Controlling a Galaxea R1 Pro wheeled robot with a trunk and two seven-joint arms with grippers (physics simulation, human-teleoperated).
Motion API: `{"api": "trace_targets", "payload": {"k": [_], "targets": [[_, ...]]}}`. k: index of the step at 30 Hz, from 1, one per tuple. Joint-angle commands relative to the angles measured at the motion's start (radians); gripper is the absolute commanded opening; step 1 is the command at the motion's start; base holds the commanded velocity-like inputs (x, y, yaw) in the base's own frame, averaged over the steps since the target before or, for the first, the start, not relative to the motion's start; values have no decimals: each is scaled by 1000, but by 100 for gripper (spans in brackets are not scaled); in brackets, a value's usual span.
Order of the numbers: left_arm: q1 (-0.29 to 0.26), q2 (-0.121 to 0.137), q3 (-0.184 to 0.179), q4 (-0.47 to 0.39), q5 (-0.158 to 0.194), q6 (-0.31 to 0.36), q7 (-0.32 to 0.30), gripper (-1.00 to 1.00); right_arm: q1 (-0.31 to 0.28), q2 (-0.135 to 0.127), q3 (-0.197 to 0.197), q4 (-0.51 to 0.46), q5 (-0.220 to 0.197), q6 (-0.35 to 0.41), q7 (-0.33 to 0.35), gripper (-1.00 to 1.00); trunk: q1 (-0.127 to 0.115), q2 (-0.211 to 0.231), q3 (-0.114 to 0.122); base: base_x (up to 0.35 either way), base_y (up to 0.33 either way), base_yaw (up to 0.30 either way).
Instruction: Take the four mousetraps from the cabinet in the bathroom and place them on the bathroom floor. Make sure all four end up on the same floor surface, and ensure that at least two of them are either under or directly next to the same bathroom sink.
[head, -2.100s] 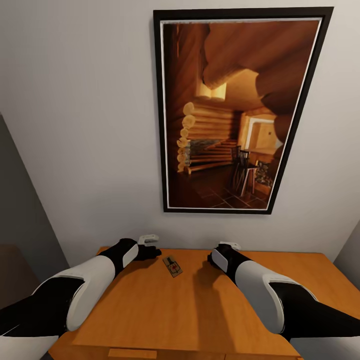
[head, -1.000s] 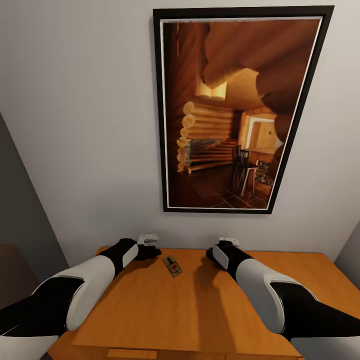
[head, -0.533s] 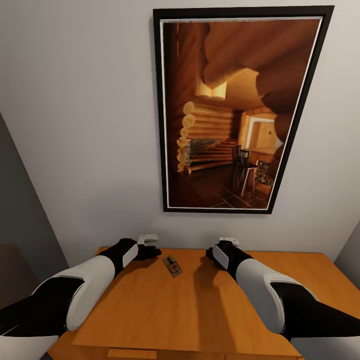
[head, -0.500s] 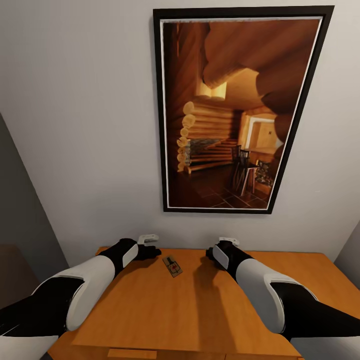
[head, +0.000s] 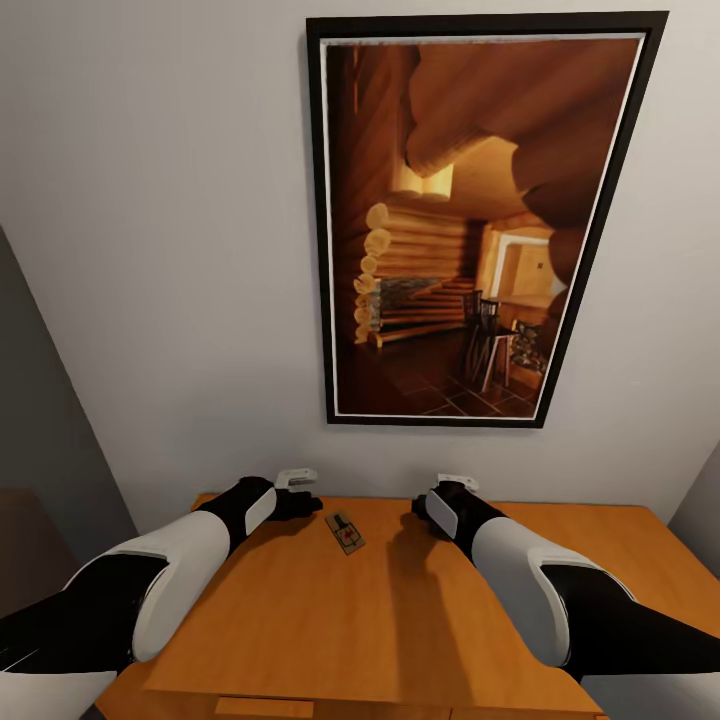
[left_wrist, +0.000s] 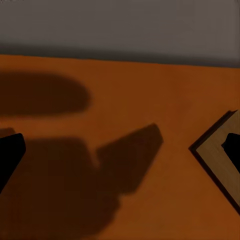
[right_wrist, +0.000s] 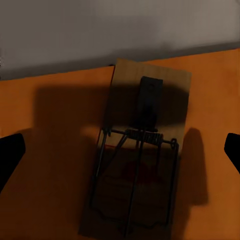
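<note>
- Left tool (head: 298, 492) low over the far edge of the cabinet (head: 400, 620) worktop, at about 10 o'clock from the mousetrap (head: 344, 532); fingers spread wide, nothing between them.
- Left wrist view: dark fingertips (left_wrist: 10, 155) sit at opposite frame edges, bare orange worktop (left_wrist: 120, 125) between; a corner of a mousetrap (left_wrist: 220, 157) just inside one fingertip, lying on the worktop.
- Right tool (head: 440, 496) low over the far edge too, at about 2 o'clock from that mousetrap; fingers open, empty.
- Right wrist view: a mousetrap (right_wrist: 140, 160) lies flat on the worktop between the spread fingertips (right_wrist: 11, 152), apart from both; wooden board, dark wire bar and spring, reddish mark on the board, far end close to the wall.
- Head view: one mousetrap visible, flat on the worktop, between the two tools, nearer the left one.
- Framed picture (head: 470, 220) of a log-cabin interior hangs on the grey wall (head: 160, 250) at 12 o'clock above the cabinet.
- Drawer-front tops peek at the cabinet's near edge.
</note>
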Motion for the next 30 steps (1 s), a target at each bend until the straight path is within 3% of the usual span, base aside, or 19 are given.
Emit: {"api": "trace_targets", "payload": {"k": [1,22,30], "targets": [[-1,0,-7,-2,9,5,-1,100,-1,0,-3,-2,-9,2,-6,100,0,-2,-2,0,0,0],[-1,0,-7,-1,9,7,-1,100,-1,-21,-4,-2,-10,-8,-4,100,0,-2,-2,0,0,0],[0,0,-7,-1,9,7,-1,100,-1,-27,-5,-2,-12,-8,-2,100,31,-58,-27,0,0,0]]}}
